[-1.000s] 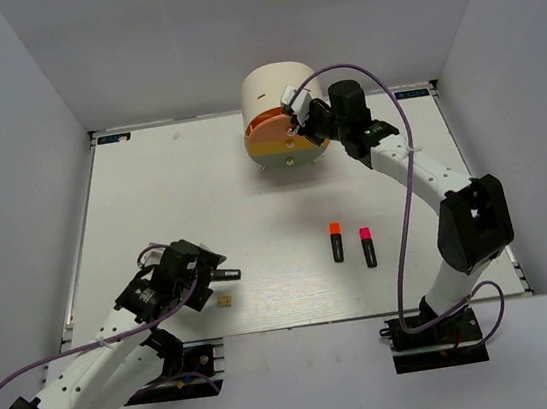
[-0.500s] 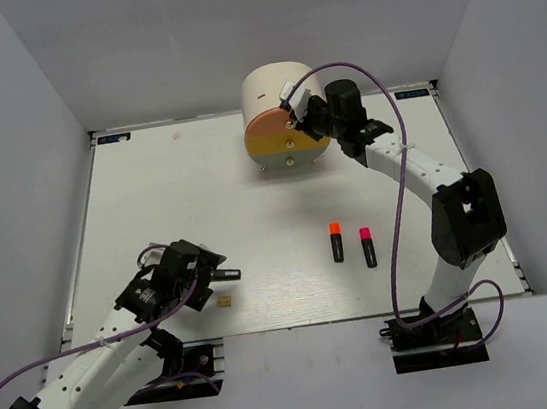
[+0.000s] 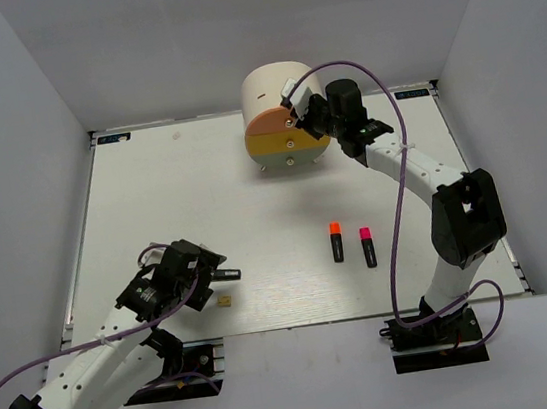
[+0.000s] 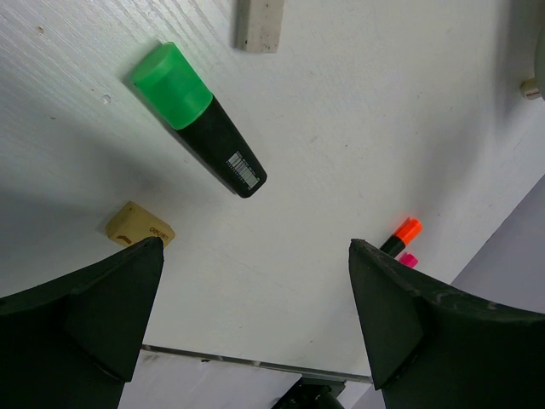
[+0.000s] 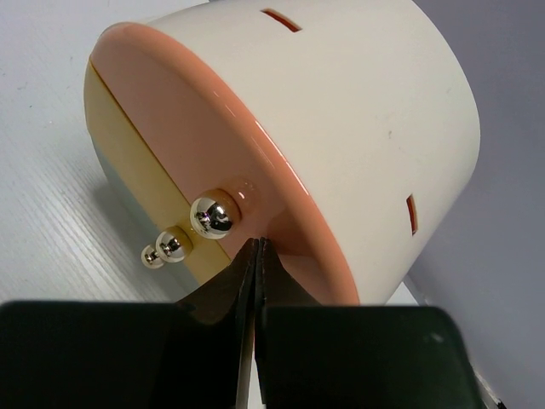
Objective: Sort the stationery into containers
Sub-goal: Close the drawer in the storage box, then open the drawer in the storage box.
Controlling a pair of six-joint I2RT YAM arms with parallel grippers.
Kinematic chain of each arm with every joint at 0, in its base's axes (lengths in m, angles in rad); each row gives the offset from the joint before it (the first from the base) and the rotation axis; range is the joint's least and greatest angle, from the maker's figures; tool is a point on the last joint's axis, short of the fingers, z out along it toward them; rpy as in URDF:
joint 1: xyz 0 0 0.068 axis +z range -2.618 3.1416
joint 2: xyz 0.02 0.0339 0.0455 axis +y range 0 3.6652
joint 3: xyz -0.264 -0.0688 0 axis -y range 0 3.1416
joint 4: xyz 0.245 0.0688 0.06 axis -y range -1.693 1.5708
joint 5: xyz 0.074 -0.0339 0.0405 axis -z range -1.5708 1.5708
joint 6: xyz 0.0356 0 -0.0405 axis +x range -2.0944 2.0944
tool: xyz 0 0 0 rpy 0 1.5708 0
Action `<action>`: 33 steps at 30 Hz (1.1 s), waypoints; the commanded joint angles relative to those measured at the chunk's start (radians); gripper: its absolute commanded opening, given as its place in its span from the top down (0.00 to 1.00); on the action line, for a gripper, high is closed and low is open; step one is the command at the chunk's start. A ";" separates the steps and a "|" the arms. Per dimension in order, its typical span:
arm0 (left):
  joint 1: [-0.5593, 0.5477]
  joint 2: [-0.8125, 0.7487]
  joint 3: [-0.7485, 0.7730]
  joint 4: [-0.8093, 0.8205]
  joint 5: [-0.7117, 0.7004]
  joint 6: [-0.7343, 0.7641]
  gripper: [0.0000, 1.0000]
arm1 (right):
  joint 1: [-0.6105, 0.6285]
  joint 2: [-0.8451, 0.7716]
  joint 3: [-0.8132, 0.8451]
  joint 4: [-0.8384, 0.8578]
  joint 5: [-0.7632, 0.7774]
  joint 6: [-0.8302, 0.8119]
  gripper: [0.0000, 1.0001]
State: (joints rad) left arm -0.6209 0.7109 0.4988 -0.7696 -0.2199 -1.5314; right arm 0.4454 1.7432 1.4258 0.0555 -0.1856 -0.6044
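Cream desk unit has the right gripper, fingers pressed together, at its peach-orange drawer front beside the knob. Well in front of the unit, the left gripper hovers spread wide over the green-capped highlighter and tan block.

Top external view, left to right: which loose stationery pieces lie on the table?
tan block → orange-capped highlighter → pink-capped highlighter. The green-capped highlighter sits about level with the tan block across the view, so it is left out.
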 commanded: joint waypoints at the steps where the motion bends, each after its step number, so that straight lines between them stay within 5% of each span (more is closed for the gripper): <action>1: 0.003 -0.002 0.000 0.012 0.004 -0.007 0.00 | -0.004 0.003 0.030 0.046 0.015 0.018 0.98; 12: 0.003 0.021 0.020 0.044 -0.015 0.054 0.05 | -0.011 -0.177 -0.169 0.029 -0.169 0.112 0.91; 15: 0.003 0.061 0.055 0.087 -0.015 0.112 0.12 | -0.013 -0.220 -0.202 0.003 -0.186 0.170 0.69; 16: 0.003 0.088 0.064 0.108 -0.015 0.129 0.15 | -0.014 -0.238 -0.229 -0.005 -0.187 0.182 0.49; 18: 0.003 0.139 0.093 0.140 -0.015 0.187 0.26 | -0.017 -0.264 -0.270 -0.013 -0.192 0.242 0.30; 21: 0.003 0.196 0.139 0.173 -0.004 0.275 0.44 | -0.020 -0.303 -0.304 -0.019 -0.192 0.325 0.24; 26: 0.003 0.312 0.240 0.191 0.007 0.413 0.56 | -0.042 -0.310 -0.370 -0.026 -0.219 0.515 0.28; 30: 0.003 0.366 0.285 0.155 -0.004 0.467 0.40 | -0.063 -0.309 -0.444 0.099 -0.253 0.734 0.54; 33: 0.003 0.377 0.294 0.145 -0.004 0.476 0.29 | -0.066 -0.284 -0.479 0.159 -0.253 0.883 0.57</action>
State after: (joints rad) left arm -0.6209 1.0916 0.7609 -0.6029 -0.2203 -1.1091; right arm 0.3855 1.4517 0.9623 0.0898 -0.4095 0.0628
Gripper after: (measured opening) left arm 0.696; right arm 0.430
